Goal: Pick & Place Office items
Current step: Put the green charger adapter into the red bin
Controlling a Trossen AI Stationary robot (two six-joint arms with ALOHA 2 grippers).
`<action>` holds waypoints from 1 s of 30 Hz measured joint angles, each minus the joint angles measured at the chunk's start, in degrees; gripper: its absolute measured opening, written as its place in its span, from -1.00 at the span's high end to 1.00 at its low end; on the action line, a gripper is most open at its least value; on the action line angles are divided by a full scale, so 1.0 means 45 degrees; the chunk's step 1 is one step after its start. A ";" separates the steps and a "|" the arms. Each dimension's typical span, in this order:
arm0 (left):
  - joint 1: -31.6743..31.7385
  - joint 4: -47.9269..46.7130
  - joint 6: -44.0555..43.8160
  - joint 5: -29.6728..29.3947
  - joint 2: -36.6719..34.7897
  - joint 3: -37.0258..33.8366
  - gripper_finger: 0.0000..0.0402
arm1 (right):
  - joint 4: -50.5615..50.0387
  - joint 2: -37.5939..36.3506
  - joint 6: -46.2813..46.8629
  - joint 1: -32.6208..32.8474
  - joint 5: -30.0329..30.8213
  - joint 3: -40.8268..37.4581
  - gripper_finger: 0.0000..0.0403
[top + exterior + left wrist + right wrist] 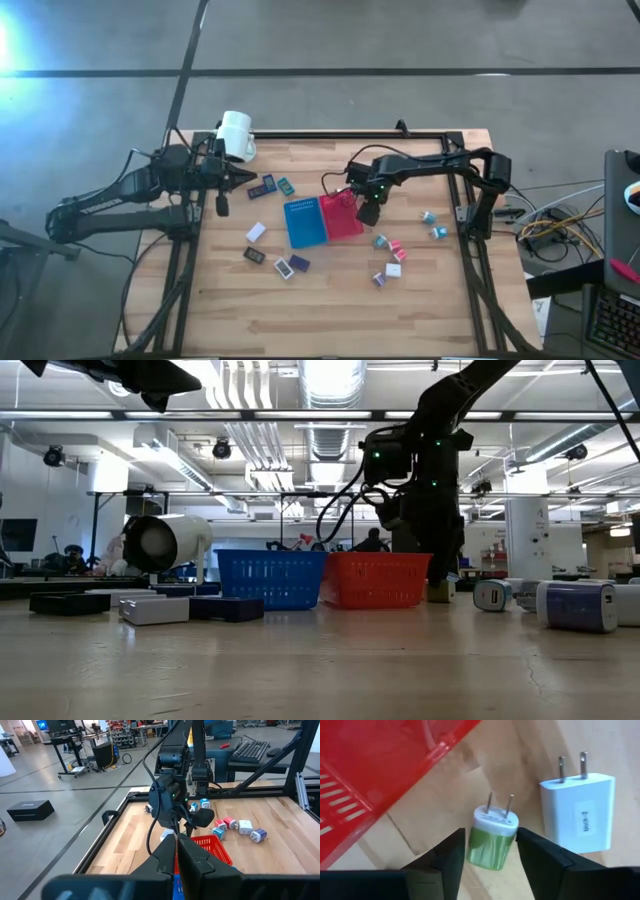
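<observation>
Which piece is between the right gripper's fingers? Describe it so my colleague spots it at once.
Find the red tray; just off its edge, the right gripper is closing on the green charger plug. It is small and round, green with a white cap and two prongs, whereas the white charger beside it is larger, boxy and all white.

mug: lay on its side at the surface's far left corner
blue tray: mid-surface, touching red tray
</observation>
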 joint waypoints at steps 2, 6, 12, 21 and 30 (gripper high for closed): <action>0.0004 -0.0002 -0.0001 0.0000 0.0005 0.0000 0.88 | -0.0003 -0.0005 -0.0020 0.0048 -0.0007 0.0000 0.27; 0.0002 -0.0002 -0.0004 -0.0002 0.0005 0.0000 0.88 | -0.0033 -0.0076 -0.0037 0.0059 -0.0079 0.0019 0.52; 0.0000 -0.0002 -0.0045 -0.0005 0.0005 0.0000 0.88 | 0.0005 -0.0107 -0.0054 0.0059 -0.0041 0.0044 0.81; 0.0000 -0.0002 -0.0045 -0.0010 0.0001 0.0000 0.88 | 0.0054 -0.0073 -0.0097 0.0065 -0.0055 0.0034 0.90; 0.0004 -0.0012 -0.0089 -0.0010 0.0003 0.0000 0.88 | 0.0175 -0.0044 -0.0146 0.0118 -0.0817 0.0019 0.71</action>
